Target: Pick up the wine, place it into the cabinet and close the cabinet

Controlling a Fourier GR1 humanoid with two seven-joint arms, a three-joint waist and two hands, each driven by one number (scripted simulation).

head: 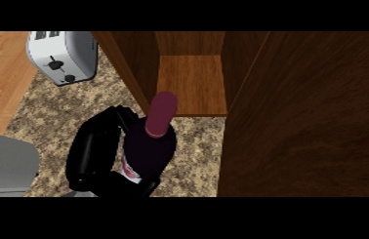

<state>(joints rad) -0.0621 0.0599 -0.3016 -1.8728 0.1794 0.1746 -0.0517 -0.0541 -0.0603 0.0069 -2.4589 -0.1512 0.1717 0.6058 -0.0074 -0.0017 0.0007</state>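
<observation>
my left hand (pixel 97 155) curled round wine bottle (pixel 153 145) | bottle upright in my grasp, neck toward open cabinet (pixel 191 82) | toaster (pixel 63 56) behind on counter (pixel 194 155)

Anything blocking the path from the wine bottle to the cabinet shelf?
Nothing visible. The wine bottle, held by a hand, sits just in front of the cabinet shelf. The opening is unobstructed and the cabinet door is swung open to the right. The toaster is off to the left.

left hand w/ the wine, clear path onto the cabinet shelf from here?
Probably yes. The left hand is curled round the wine bottle, just in front of the open cabinet's shelf. Nothing lies between; the open door stands to the right.
</observation>
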